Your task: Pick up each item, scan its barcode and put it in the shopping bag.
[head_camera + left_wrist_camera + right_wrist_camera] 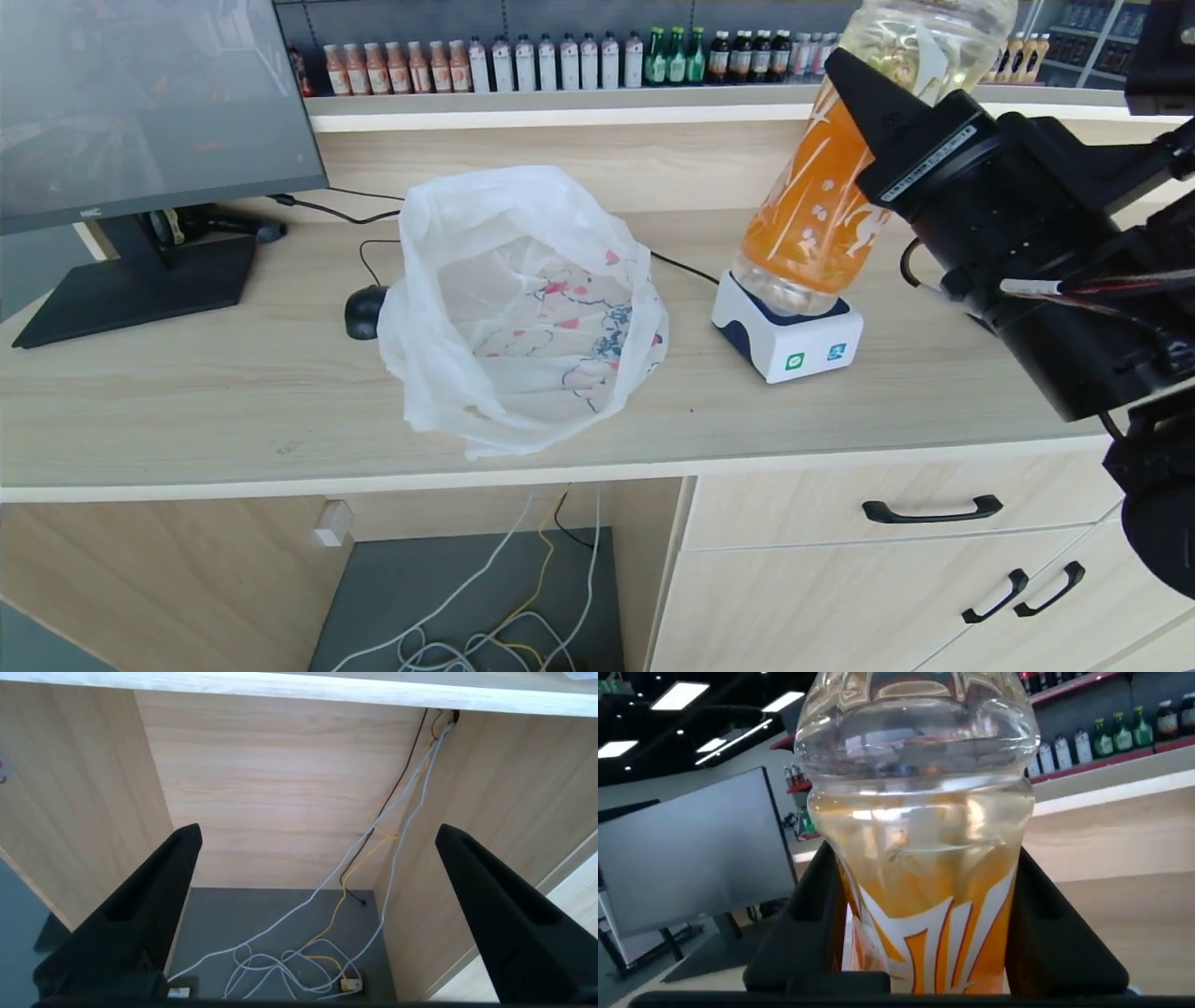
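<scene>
Counter (187, 401) bears scanner (794, 343) beneath bottle (814, 215) held by right pincer (924, 929).

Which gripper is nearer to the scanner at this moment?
Right. The right gripper holds the bottle just above the scanner. The left gripper is open below the counter, facing the cables, far from it.

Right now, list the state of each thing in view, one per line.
orange drink bottle: tilted, lower end at the scanner.
right tool: shut on the bottle.
left tool: open, below counter level.
shopping bag: open, on the counter.
drawers: shut.
monitor: screen dark.
</scene>
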